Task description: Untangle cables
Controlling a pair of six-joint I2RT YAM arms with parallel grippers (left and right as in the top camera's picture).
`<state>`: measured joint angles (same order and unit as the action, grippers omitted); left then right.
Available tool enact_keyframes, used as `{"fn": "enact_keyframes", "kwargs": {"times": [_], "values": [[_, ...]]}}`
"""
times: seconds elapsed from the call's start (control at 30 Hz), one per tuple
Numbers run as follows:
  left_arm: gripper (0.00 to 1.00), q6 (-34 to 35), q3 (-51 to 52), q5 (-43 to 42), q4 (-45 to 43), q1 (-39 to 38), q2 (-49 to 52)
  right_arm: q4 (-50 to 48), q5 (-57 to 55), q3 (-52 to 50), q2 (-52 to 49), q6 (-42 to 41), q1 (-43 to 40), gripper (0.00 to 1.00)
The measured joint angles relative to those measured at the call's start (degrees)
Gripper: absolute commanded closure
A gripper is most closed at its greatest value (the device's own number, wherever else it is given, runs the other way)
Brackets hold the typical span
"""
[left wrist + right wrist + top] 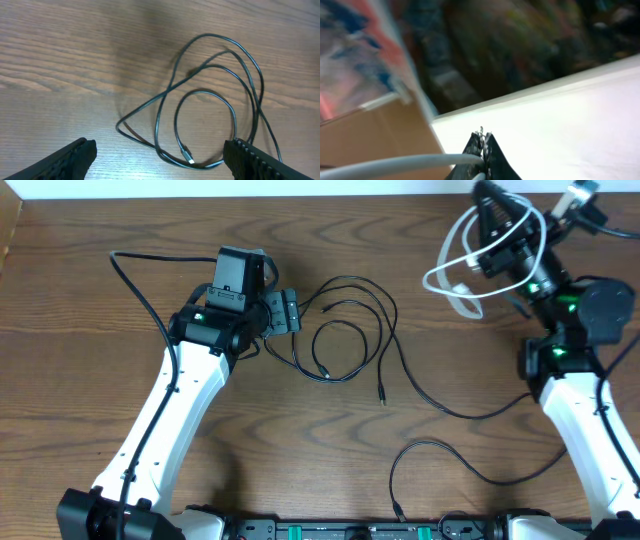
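Note:
Thin black cables (345, 330) lie in loose overlapping loops on the wooden table just right of my left gripper (288, 312). In the left wrist view the loops (210, 95) spread ahead of the open left gripper (160, 160), and a small plug (187, 155) lies between its fingers (255, 160), untouched. One black cable (440, 408) trails right, and another (430, 448) stretch curves toward the front edge. At the far right my right gripper (492, 230) is raised, with the white cable (455, 275) hanging from it in loops. Seen from the right wrist, the gripper (484, 137) is shut on the white cable (395, 165).
The left arm's own thicker black wire (130, 275) arcs over the table at the far left. The table's back edge (300, 192) runs along the top. A mounting rail (350, 530) lines the front edge between the two arm bases.

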<state>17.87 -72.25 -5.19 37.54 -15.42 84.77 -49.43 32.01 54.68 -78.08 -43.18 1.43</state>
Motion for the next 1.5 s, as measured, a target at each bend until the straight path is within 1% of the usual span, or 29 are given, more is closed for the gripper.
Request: {"fn": "enact_keyframes", "kwargs": {"times": [0.13,0.37,0.6,0.77,0.93,1.17,1.3,1.5], "values": [[0.14,0.2,0.0,-1.0,0.1,0.0,0.0,5.7,-0.5,0.1,0.0,0.3,-5.2,0.99],[0.14,0.2,0.0,-1.9,1.0,0.0,0.0,22.8,-1.2,0.4,0.1,4.5,-13.0,0.99],[0.14,0.2,0.0,-4.0,1.0,0.0,0.0,47.7,-6.5,1.0,0.2,15.5,-18.5,0.99],[0.13,0.3,0.0,-5.4,1.0,0.0,0.0,58.4,-14.3,1.1,0.2,23.4,-22.1,0.99],[0.13,0.3,0.0,-5.5,1.0,0.0,0.0,64.4,-25.6,1.1,0.2,31.0,-25.5,0.99],[0.13,0.3,0.0,-5.7,1.0,0.0,0.0,66.1,-40.5,1.1,0.2,37.9,-30.2,0.99],[0.13,0.3,0.0,-5.7,1.0,0.0,0.0,66.1,-44.6,1.1,0.2,39.3,-34.0,0.99],[0.13,0.3,0.0,-5.7,1.0,0.0,0.0,66.2,-46.9,1.1,-1.9,39.5,-39.6,0.99]]}}
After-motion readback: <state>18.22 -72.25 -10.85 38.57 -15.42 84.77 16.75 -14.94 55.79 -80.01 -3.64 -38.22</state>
